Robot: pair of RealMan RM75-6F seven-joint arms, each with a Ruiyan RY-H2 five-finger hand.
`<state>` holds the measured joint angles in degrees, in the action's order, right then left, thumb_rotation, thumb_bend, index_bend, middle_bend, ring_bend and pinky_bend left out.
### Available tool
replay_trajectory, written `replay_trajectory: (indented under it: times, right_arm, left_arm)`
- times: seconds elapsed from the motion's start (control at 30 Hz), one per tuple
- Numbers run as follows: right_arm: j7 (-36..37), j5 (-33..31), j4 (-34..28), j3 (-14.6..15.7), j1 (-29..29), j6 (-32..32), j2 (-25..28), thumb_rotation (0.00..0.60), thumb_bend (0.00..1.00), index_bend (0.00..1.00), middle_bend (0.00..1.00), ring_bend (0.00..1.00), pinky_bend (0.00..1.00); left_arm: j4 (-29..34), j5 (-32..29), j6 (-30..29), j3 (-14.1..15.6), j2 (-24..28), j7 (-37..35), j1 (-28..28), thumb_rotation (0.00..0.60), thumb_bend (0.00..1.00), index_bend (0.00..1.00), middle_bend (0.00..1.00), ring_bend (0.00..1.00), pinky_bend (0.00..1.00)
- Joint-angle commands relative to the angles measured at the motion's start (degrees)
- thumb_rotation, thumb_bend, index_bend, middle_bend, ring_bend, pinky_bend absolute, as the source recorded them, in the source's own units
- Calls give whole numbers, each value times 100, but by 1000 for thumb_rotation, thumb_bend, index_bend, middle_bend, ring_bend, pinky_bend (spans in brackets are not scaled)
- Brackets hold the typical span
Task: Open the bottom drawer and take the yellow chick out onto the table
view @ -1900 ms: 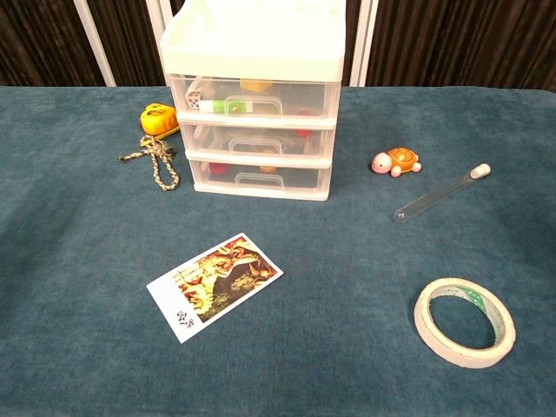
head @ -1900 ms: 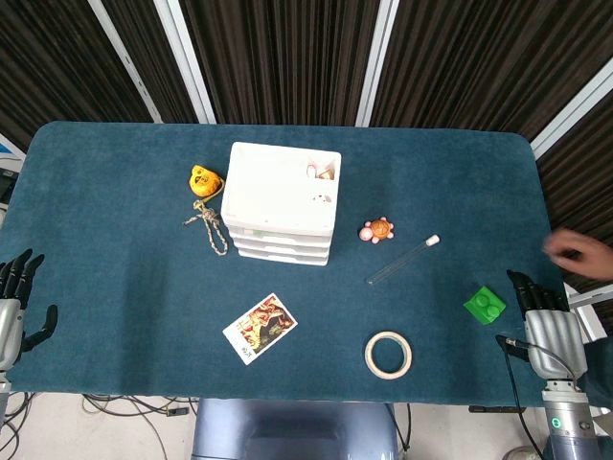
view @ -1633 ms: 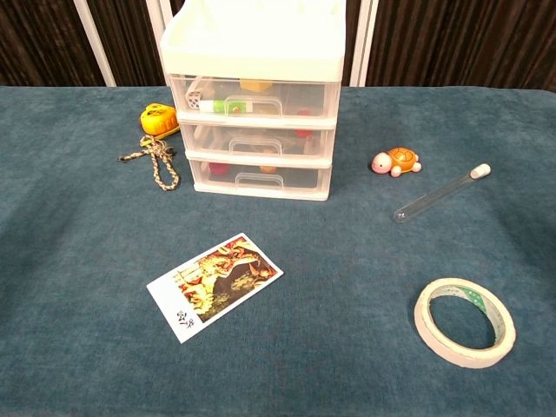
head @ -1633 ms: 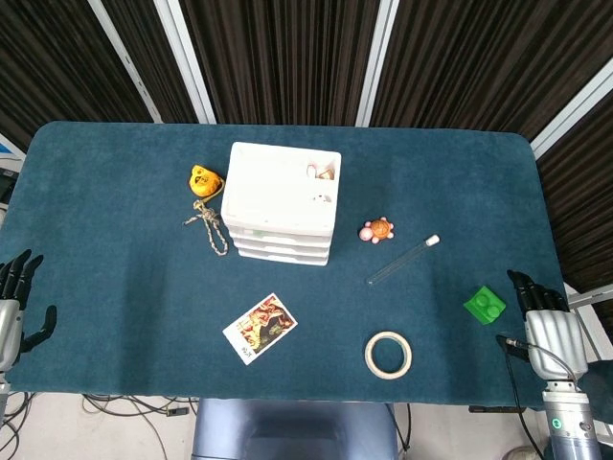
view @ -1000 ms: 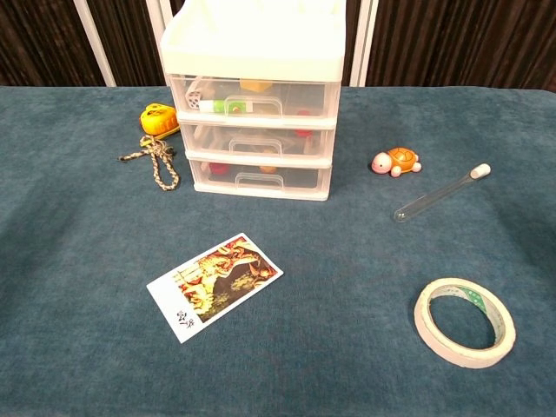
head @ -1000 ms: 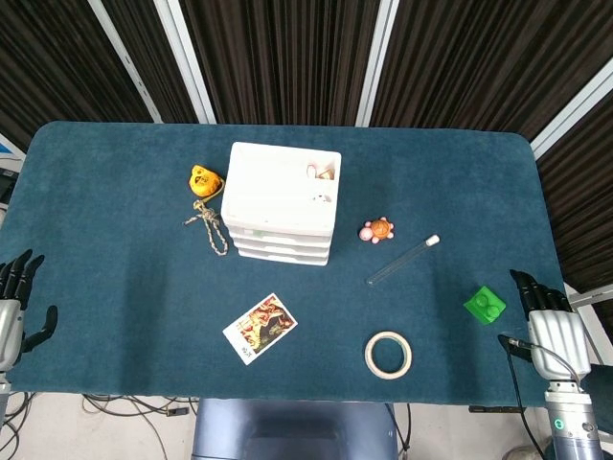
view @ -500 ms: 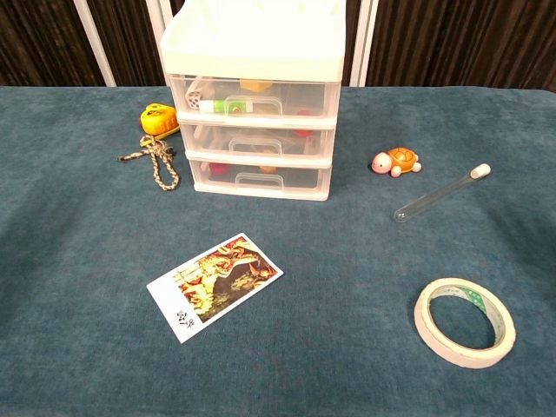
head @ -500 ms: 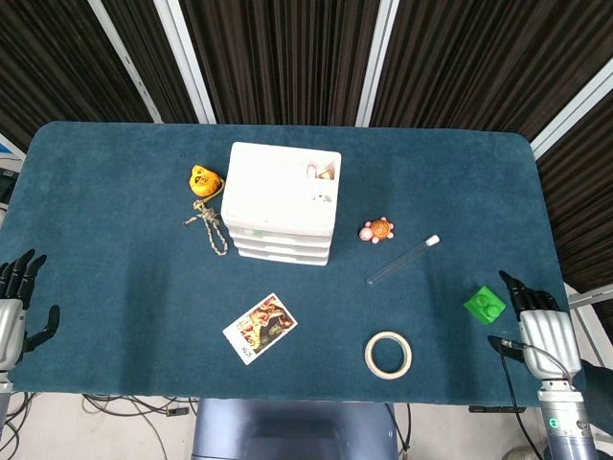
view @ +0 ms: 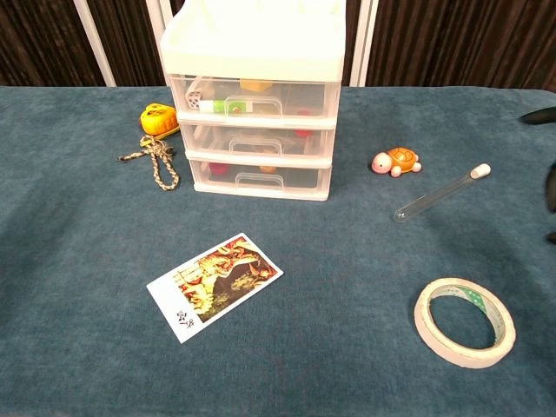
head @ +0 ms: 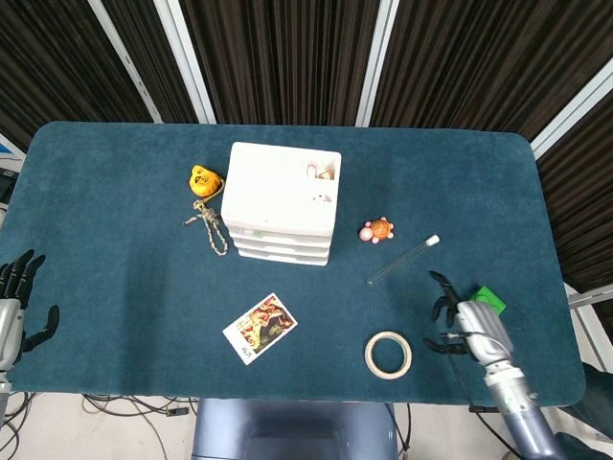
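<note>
The white three-drawer unit (head: pixel 281 201) stands left of the table's middle, and all its drawers are closed. In the chest view the bottom drawer (view: pixel 259 178) shows a clear front with a handle; small red and orange shapes lie behind it, but I cannot make out the yellow chick. My right hand (head: pixel 469 321) hovers over the table's right front with fingers spread, holding nothing, far from the drawers. Only its dark fingertips (view: pixel 551 187) show at the chest view's right edge. My left hand (head: pixel 14 307) is at the left edge, fingers apart and empty.
A tape roll (head: pixel 389 354) lies just left of my right hand, and a green brick (head: pixel 488 296) is partly hidden behind it. A toy turtle (head: pixel 376 231) and a test tube (head: pixel 403 260) lie right of the drawers. A picture card (head: pixel 260 328) lies in front, with a rope (head: pixel 208 230) and an orange object (head: pixel 202 181) to the left.
My right hand has moved from the table's right edge inward to the left, now partly covering the green brick. The left hand and the objects have stayed put.
</note>
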<state>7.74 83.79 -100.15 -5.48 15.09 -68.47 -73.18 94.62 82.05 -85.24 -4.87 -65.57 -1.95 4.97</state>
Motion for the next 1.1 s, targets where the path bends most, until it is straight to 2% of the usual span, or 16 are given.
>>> replay_trajectory:
  times: [0.03, 0.2, 0.3, 0.37, 0.47, 0.63, 0.87, 1.1]
  right_arm:
    - [302, -677, -635, -173, 460, 776, -401, 600, 220, 68, 717, 812, 938]
    - [376, -1292, -720, -282, 842, 1444, -749, 600, 234, 68, 753, 848, 955]
    - [437, -1684, -604, -405, 1099, 1821, -961, 600, 273, 69, 774, 863, 971]
    - [399, -1854, -456, -471, 1247, 1947, -1154, 600, 333, 75, 816, 890, 989]
    - [290, -2018, -152, -544, 1379, 1878, -1593, 600, 402, 76, 847, 917, 1000]
    - [149, -2234, 331, -627, 1612, 1917, -2191, 600, 454, 73, 863, 932, 1000]
    - [-60, -2671, 829, -1017, 1891, 1681, -2893, 600, 588, 70, 964, 995, 1000]
    - [-683, -3640, 1133, -1302, 2206, 1509, -3485, 600, 611, 43, 979, 1000, 1000]
  left_arm:
    - [12, -19, 29, -3, 23, -39, 7, 600, 462, 33, 0, 0, 0]
    - [46, -115, 97, -35, 64, -152, 18, 600, 462, 33, 0, 0, 0]
    - [53, -139, 105, -60, 76, -200, 27, 600, 462, 33, 0, 0, 0]
    - [51, -140, 112, -66, 79, -204, 36, 600, 462, 33, 0, 0, 0]
    - [30, -111, 81, -81, 69, -206, 44, 600, 462, 33, 0, 0, 0]
    - [-6, -79, 40, -89, 54, -257, 40, 600, 462, 33, 0, 0, 0]
    - [-11, -73, 59, -85, 54, -273, 52, 600, 462, 32, 0, 0, 0]
    - [-13, -67, 47, -80, 42, -211, 54, 600, 462, 32, 0, 0, 0]
